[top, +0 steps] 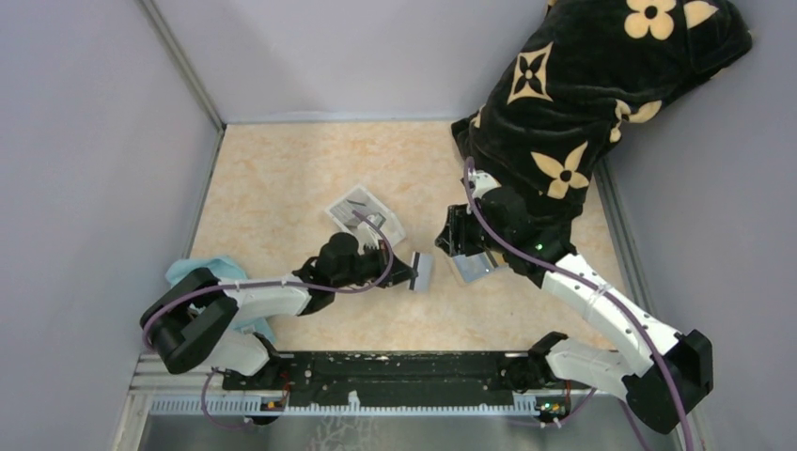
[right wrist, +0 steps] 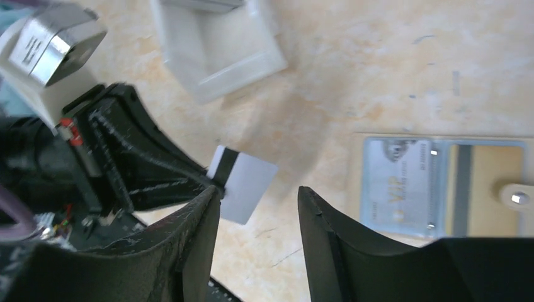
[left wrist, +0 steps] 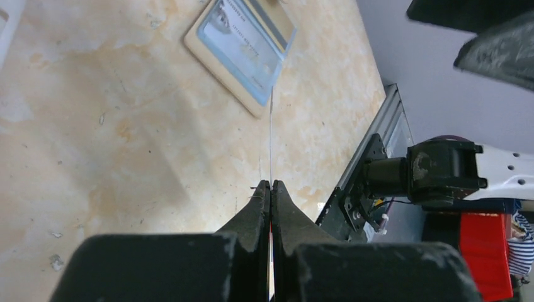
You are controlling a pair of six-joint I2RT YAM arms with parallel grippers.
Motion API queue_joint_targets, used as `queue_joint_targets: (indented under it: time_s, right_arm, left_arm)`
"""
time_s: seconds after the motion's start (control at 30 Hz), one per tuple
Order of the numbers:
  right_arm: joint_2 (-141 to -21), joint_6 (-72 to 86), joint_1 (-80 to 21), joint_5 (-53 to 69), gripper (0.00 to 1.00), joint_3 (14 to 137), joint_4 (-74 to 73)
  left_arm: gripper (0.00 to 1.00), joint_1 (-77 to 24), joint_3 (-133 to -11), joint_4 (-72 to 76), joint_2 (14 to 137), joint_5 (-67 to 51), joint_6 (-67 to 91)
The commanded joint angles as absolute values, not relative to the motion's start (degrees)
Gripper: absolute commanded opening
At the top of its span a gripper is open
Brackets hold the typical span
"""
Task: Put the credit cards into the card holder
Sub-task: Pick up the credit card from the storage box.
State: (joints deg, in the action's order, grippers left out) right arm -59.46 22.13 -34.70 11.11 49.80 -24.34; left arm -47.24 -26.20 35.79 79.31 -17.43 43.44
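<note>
In the top view my left gripper (top: 406, 269) is shut on the edge of a silvery credit card (top: 422, 271) and holds it roughly flat above the table. The left wrist view shows that card (left wrist: 271, 126) edge-on as a thin line running out of the closed fingertips (left wrist: 271, 184). The tan card holder (top: 473, 267) lies open just right of it, with a pale VIP card (right wrist: 397, 185) under its clear pocket. My right gripper (right wrist: 258, 201) hangs open and empty between the held card (right wrist: 249, 182) and the card holder (right wrist: 354, 189).
A clear white plastic tray (top: 367, 214) lies behind the left gripper. A light blue cloth (top: 202, 272) sits by the left arm's base. A black flowered blanket (top: 583, 85) covers the far right corner. Grey walls enclose the table.
</note>
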Motion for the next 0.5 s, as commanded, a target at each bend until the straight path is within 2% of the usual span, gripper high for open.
queue_joint_targets:
  time_s: [0.0, 0.17, 0.27, 0.47]
  right_arm:
    - [-58.23, 21.97, -34.29, -4.78, 0.50, 50.78, -26.52]
    - [-61.57, 22.69, -34.21, -13.35, 0.50, 49.46, -28.63]
    - [-64.14, 23.63, -34.10, -15.26, 0.43, 48.89, -29.38]
    - [-70.21, 23.91, -33.44, -17.46, 0.07, 48.62, -30.70]
  left_arm:
    - [0.00, -49.62, -29.04, 36.82, 81.95, -10.07, 47.49]
    - [0.00, -51.66, -32.48, 35.30, 85.56, -5.46, 50.34]
    - [0.00, -52.44, -33.91, 34.78, 87.82, -3.14, 52.82]
    - [0.00, -53.95, -36.69, 35.08, 93.68, -1.10, 58.17]
